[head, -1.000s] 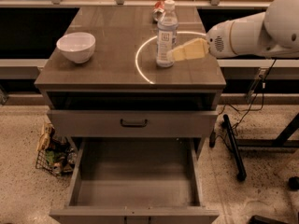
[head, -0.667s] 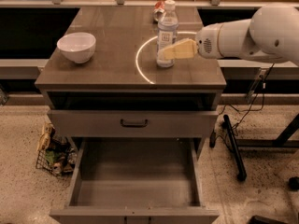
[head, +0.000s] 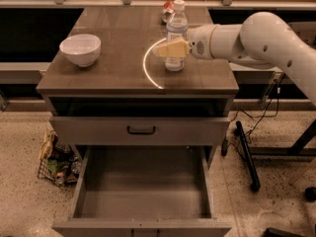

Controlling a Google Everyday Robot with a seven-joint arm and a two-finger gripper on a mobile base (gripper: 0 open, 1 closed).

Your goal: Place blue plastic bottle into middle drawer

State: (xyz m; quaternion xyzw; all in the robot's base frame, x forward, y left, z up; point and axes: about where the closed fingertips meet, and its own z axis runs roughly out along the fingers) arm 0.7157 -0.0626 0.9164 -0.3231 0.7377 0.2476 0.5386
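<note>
The blue plastic bottle, clear with a white cap and a pale label, stands upright on the brown cabinet top, right of centre. My gripper, yellowish at the tip of the white arm reaching in from the right, is at the bottle's lower half and overlaps its front. The middle drawer is pulled out below, wide and grey with a bare floor. Above it is a closed grey drawer front with a dark curved handle.
A white bowl sits at the left of the cabinet top. A small red can stands behind the bottle. A wire basket of clutter is on the floor at the left. A black stand leg is at the right.
My gripper has moved left from beside the bottle until it is around its lower half. The bottle still stands in the same spot.
</note>
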